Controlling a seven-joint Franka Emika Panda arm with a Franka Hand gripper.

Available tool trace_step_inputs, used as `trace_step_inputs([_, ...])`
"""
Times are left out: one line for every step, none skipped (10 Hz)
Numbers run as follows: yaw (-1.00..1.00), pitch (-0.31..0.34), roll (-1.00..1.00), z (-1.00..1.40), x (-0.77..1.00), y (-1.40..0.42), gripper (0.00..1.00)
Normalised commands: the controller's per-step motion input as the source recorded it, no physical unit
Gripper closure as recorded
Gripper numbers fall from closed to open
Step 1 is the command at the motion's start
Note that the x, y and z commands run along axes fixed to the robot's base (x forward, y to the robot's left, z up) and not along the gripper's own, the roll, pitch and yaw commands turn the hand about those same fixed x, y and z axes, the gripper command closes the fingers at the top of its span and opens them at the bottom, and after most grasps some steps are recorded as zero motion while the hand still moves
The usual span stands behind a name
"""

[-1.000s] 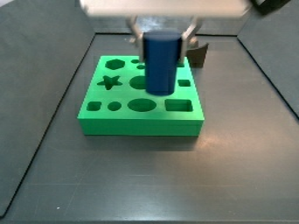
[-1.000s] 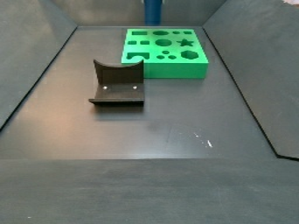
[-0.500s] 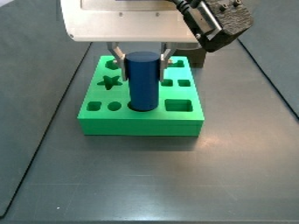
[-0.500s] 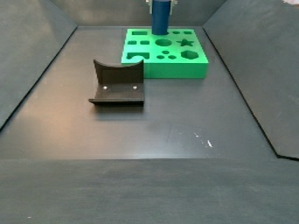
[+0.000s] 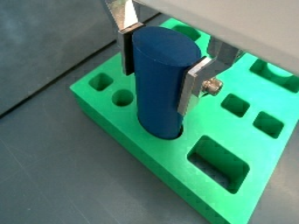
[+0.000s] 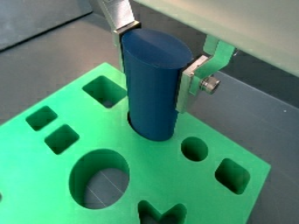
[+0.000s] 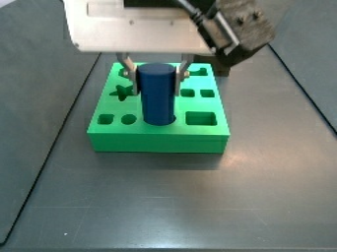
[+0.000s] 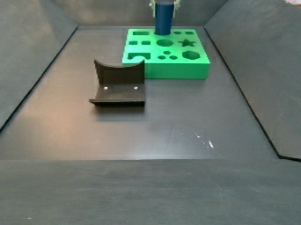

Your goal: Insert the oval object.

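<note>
The oval object is a tall dark-blue smooth peg. It stands upright with its lower end in a hole near the front edge of the green block. It shows in both wrist views and both side views. My gripper is shut on the peg, one silver finger on each rounded end near its top. In a side view the gripper hangs over the block's middle. The hole itself is hidden by the peg.
The green block has several other cut-outs, among them a star, a rectangle and a large round hole. The dark fixture stands on the floor behind the block. Grey walls ring the floor.
The gripper has come down with the peg. The peg hung above the block a second ago; now its lower end sits in a hole and it looks shorter.
</note>
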Motion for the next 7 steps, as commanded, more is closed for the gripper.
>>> trace_step_inputs([-0.03,-0.026,0.07,-0.61,0.09,0.00,1.00])
trace_step_inputs([-0.03,-0.117,0.06,-0.88,0.05,0.00,1.00])
trace_step_inputs([-0.03,-0.094,0.16,-0.91,0.04,-0.04,1.00])
trace_step_inputs([-0.01,-0.107,0.17,-0.88,0.04,-0.08,1.00])
trace_step_inputs([0.00,-0.124,0.12,-0.77,0.05,-0.06,1.00])
trace_step_inputs([0.00,-0.176,0.03,-0.65,0.00,-0.09,1.00])
trace_step_inputs([0.00,-0.019,-0.02,-0.15,0.03,0.00,1.00])
